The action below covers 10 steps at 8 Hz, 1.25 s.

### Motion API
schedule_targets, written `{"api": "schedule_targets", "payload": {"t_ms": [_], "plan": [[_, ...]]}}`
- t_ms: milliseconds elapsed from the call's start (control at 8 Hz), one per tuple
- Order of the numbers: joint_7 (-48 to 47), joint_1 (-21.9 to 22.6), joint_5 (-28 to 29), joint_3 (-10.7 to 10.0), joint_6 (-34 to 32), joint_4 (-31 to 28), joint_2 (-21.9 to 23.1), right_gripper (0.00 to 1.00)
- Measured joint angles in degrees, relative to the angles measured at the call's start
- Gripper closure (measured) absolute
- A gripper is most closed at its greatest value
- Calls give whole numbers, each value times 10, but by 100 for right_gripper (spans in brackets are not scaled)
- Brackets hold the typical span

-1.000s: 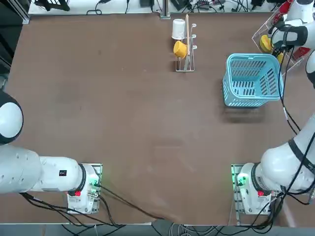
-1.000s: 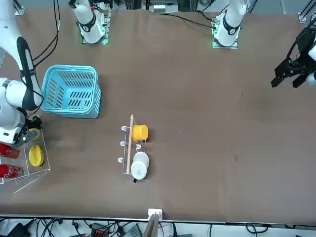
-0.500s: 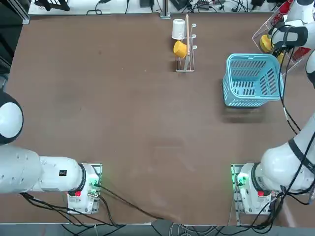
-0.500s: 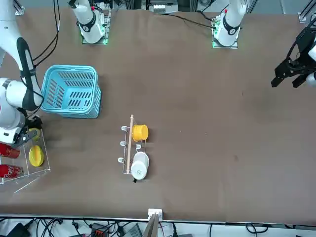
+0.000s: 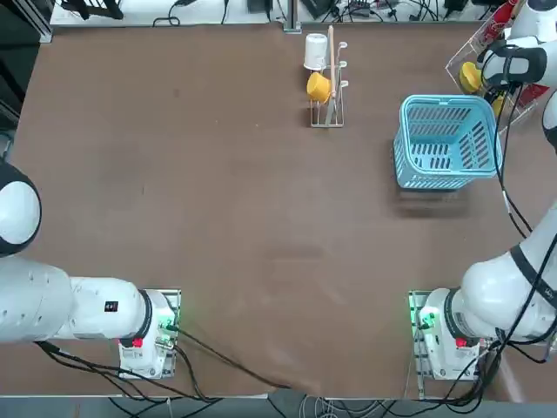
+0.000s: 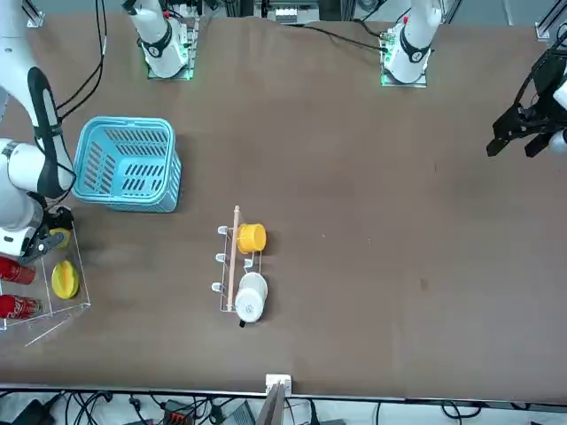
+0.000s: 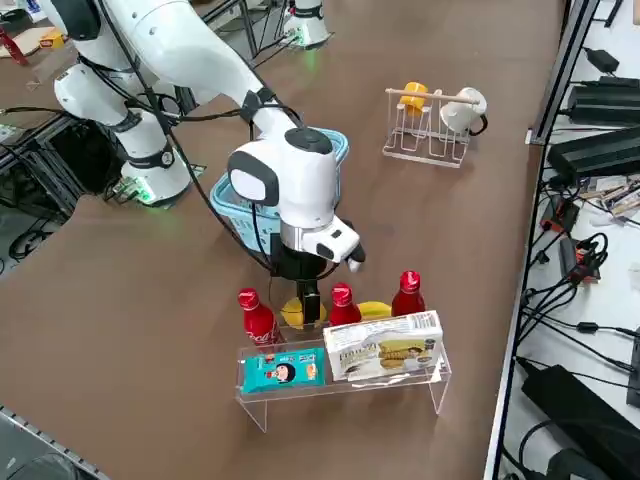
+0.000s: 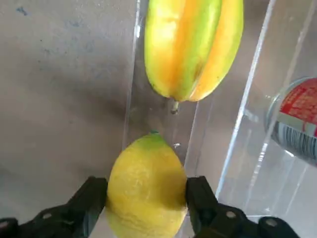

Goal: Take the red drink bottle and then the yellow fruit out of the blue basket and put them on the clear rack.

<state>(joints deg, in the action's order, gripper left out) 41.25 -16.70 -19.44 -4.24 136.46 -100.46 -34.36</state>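
Releasing looks to be the step in hand: the right gripper [image 8: 147, 198] is placed over the clear rack [image 7: 345, 385], with the yellow fruit [image 8: 147, 191] seen between its fingers [image 8: 89, 201] in the wrist view. The jaws are judged apart, flanking the fruit; whether the pads are touching it cannot be told. The fruit is placed on the rack's rear shelf, just beside a larger oval yellow-green fruit [image 8: 190, 44].

The blue basket [image 5: 444, 144], near the rack on the table [image 5: 218, 218], is seen empty in the top and front views. Three red bottles [image 7: 342, 305] are stood on the rack's rear shelf, flanking the gripper; which one is the task's red drink bottle cannot be told, but with none in the basket that step is judged done. Only letting go of the fruit and backing the arm off the rack is judged left.

Labels: white script is seen on the red bottle labels, too small to be read. A teal packet [image 7: 283, 371] and a cream box [image 7: 385, 347] are laid on the rack's front shelf; their print is not legible.
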Motion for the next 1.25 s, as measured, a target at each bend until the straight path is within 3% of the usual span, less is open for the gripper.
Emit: {"api": "schedule_targets", "payload": {"t_ms": [750,1250], "plan": [[-1,2,3,6,-12,14,13,0],[0,18,77,13,-173,108,42,0]]}}
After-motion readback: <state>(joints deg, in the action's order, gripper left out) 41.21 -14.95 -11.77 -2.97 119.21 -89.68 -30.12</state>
